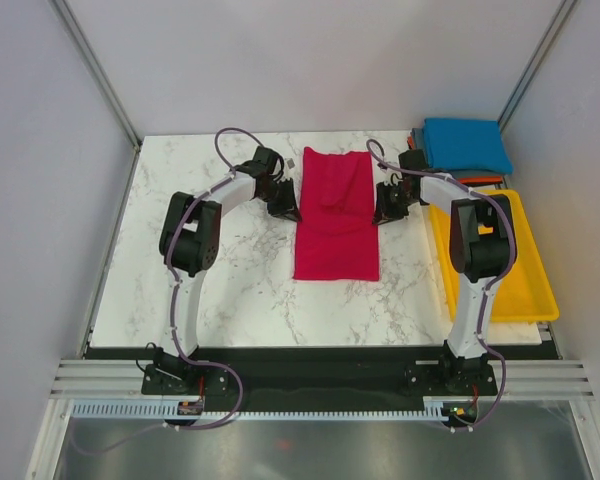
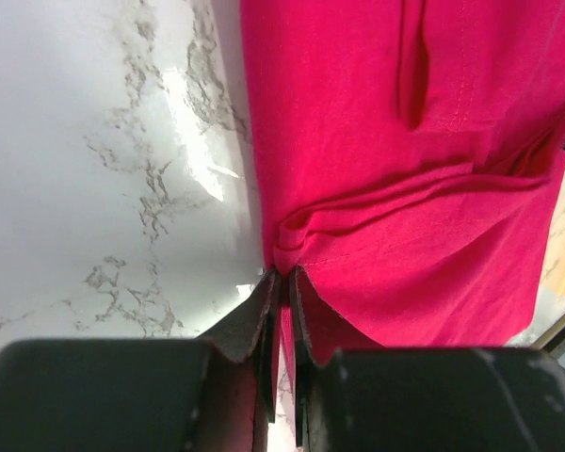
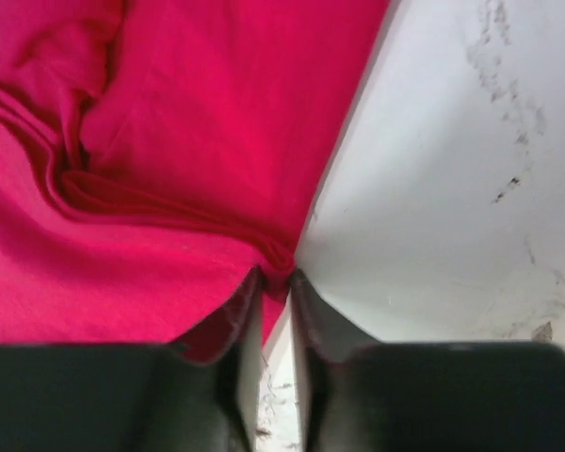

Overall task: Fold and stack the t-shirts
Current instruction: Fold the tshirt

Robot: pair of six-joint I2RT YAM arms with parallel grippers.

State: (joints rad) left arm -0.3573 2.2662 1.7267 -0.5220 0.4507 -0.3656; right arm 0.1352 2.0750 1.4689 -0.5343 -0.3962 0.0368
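Note:
A crimson-red t-shirt [image 1: 336, 215] lies on the marble table as a long narrow strip, its sides folded in. At its left edge, about midway along, my left gripper [image 1: 286, 207] is shut on a pinch of the red cloth [image 2: 292, 247]. Opposite it my right gripper [image 1: 385, 207] is shut on the right edge of the same shirt [image 3: 281, 261]. Ripples in the fabric run toward both pinch points. A bright blue folded t-shirt [image 1: 466, 144] lies at the back right on top of an orange one [image 1: 483, 180] whose edge shows beneath it.
A yellow plastic tray [image 1: 507, 285] sits along the table's right side beside the right arm. White marble tabletop [image 1: 230, 290] surrounds the red shirt. Grey walls and metal frame posts enclose the table.

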